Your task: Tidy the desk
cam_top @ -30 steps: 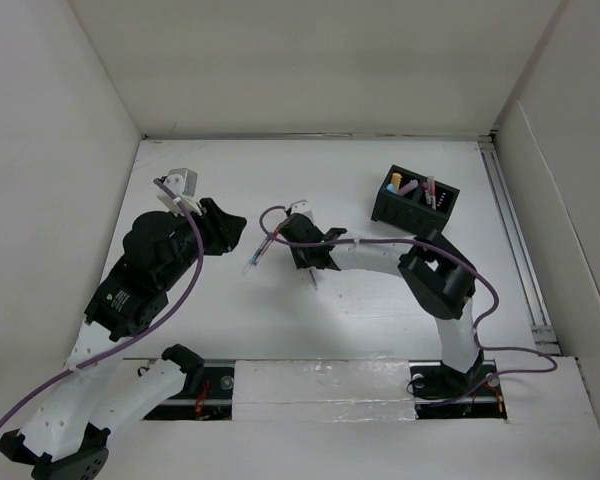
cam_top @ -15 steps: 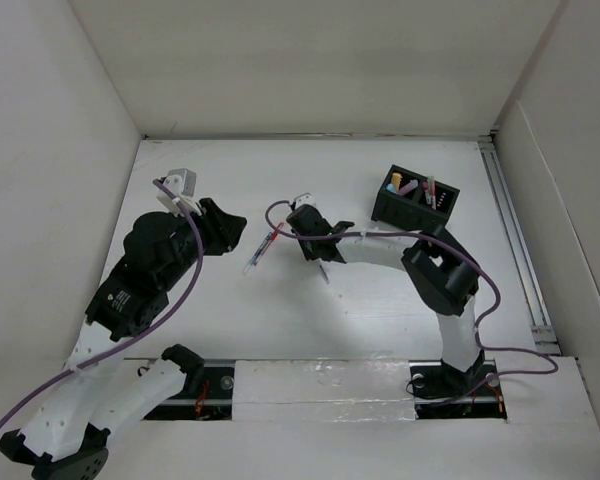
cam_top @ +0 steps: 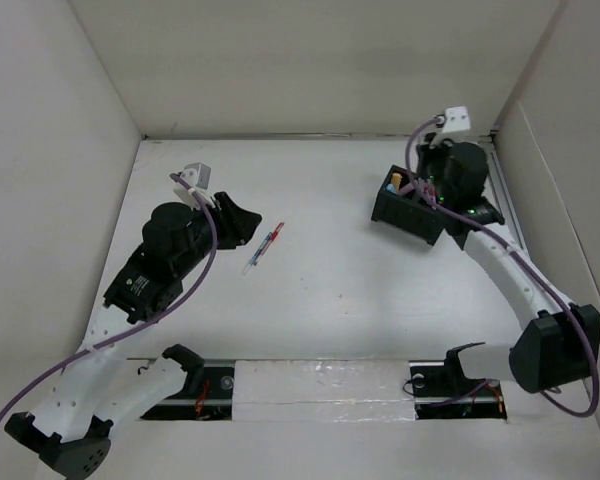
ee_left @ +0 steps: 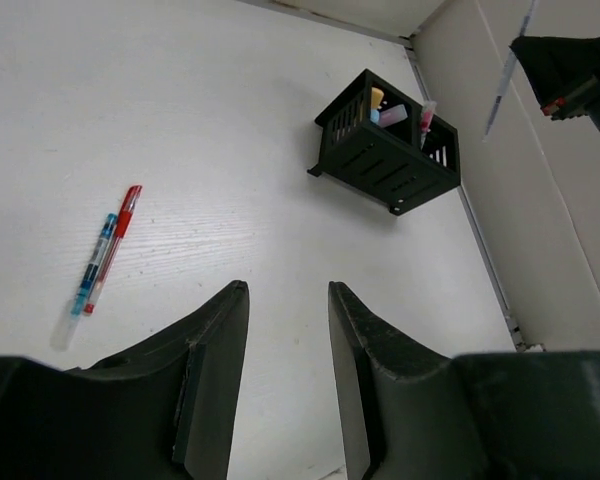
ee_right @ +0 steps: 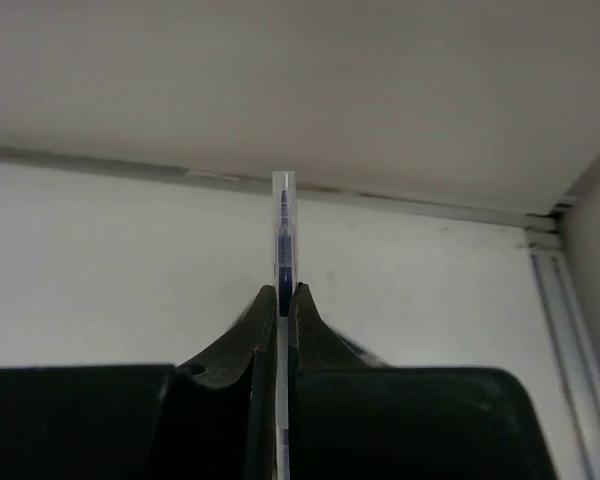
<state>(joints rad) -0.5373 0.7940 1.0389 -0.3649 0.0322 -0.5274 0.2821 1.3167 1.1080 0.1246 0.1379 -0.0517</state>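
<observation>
The desk is a white tabletop with white walls round it. A red pen and a clear blue pen lie side by side left of centre; both show in the left wrist view, the red pen and the blue one. My left gripper is open and empty, just left of them, jaws apart. My right gripper is shut on a clear pen with blue ink, held above the black compartmented box.
The black box stands at the back right and holds several coloured pens. A metal rail runs along the right wall. The right gripper with its pen shows at the top right of the left wrist view.
My right arm swung from the desk's centre, beside the two pens, to the back right over the black box, carrying the clear pen. My left gripper moved slightly towards the pens.
</observation>
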